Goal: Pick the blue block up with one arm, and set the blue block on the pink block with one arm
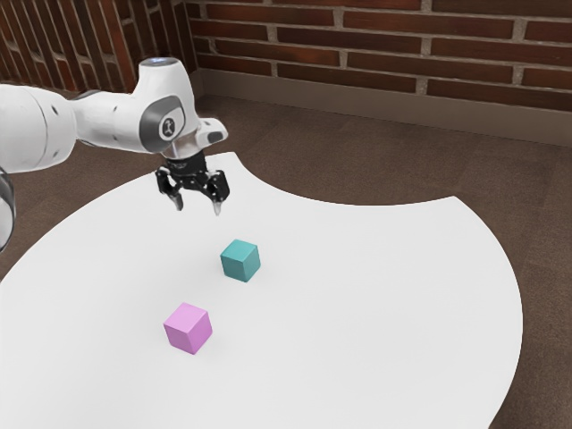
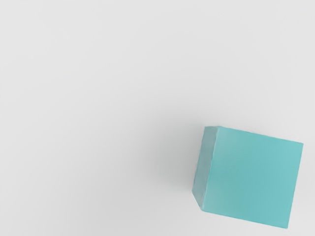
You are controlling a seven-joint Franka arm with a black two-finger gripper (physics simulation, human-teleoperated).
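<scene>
Both blue block [image 1: 240,260], pink block [image 1: 188,327] on table [image 1: 375,295]; claw [image 1: 197,208] spread, aloft.

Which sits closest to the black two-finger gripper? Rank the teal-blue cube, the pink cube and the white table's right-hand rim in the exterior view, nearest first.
1. The teal-blue cube, just below and to the right of the open gripper.
2. The pink cube, further toward the table's near edge.
3. The white table's right-hand rim, far across the top.
</scene>
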